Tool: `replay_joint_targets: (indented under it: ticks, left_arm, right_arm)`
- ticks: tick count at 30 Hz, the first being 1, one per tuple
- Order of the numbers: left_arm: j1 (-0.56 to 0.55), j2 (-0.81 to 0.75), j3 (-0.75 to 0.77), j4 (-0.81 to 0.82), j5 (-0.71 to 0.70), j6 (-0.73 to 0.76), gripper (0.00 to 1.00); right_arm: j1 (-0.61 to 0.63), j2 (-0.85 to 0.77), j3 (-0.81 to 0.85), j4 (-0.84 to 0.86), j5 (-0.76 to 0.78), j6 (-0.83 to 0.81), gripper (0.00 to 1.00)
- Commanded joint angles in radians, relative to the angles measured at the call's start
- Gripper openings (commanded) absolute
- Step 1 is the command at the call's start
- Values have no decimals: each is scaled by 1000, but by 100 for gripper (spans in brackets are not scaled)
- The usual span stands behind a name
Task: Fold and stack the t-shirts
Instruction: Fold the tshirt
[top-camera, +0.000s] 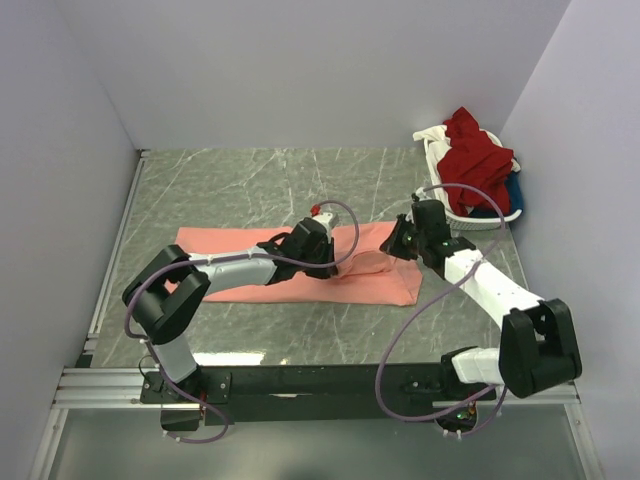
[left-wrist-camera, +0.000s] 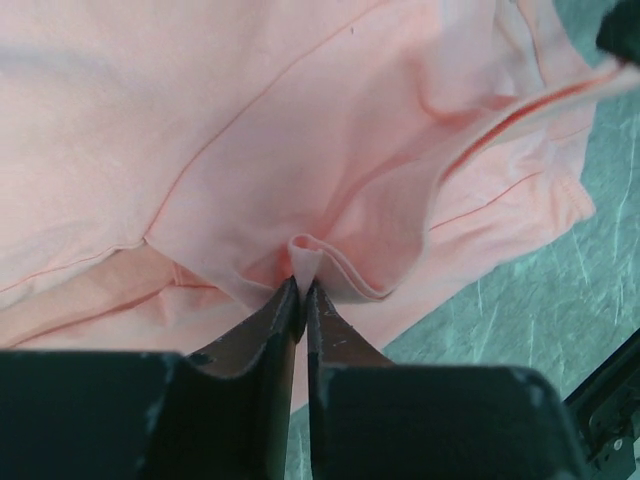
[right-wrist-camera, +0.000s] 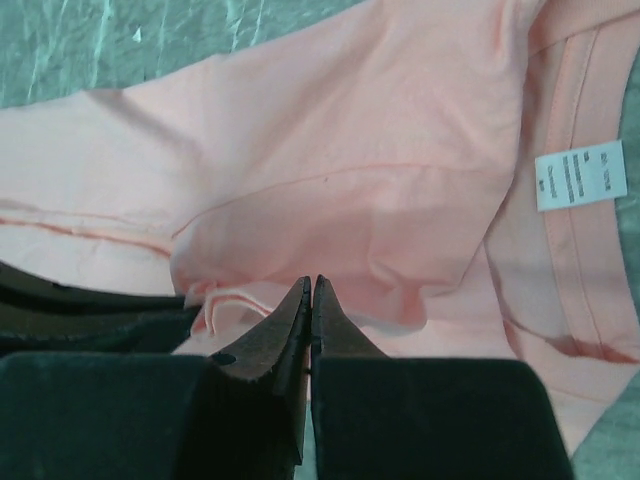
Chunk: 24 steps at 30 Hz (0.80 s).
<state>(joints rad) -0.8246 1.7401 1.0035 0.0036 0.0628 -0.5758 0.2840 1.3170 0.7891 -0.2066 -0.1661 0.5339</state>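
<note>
A salmon-pink t-shirt (top-camera: 240, 255) lies spread across the middle of the marble table. Its white neck label (right-wrist-camera: 581, 175) shows in the right wrist view. My left gripper (top-camera: 326, 252) is over the shirt's right half, shut on a small raised fold of the pink cloth (left-wrist-camera: 304, 250). Just to its right, my right gripper (top-camera: 400, 240) has its jaws closed tip to tip on the same shirt (right-wrist-camera: 330, 120). The cloth between the two grippers (top-camera: 375, 262) bulges up a little. More t-shirts, dark red (top-camera: 478, 155), white (top-camera: 432, 133) and blue (top-camera: 512, 192), are heaped at the back right.
The heaped shirts sit in a white slatted basket (top-camera: 440, 190) in the back right corner, close behind my right arm. Grey walls close off the table at the left, back and right. A black rail (top-camera: 320, 382) runs along the near edge.
</note>
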Motion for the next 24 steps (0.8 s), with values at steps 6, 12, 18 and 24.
replay_joint_targets:
  ticks: [6, 12, 18, 24]
  left_arm:
    - [-5, -57, -16, -33, -50, -35, 24]
    - [-5, -94, -35, -57, -60, -55, 38]
    - [8, -181, -42, -129, -139, -78, 45]
    - [42, -232, -25, -223, -205, -127, 46]
  right_arm:
    - [46, -149, -143, -1, -32, 32, 2]
    - [69, -263, -269, -5, -27, 55, 6]
    - [72, -399, -317, -74, -10, 66, 14]
    - [72, -481, -294, -139, -12, 78, 36]
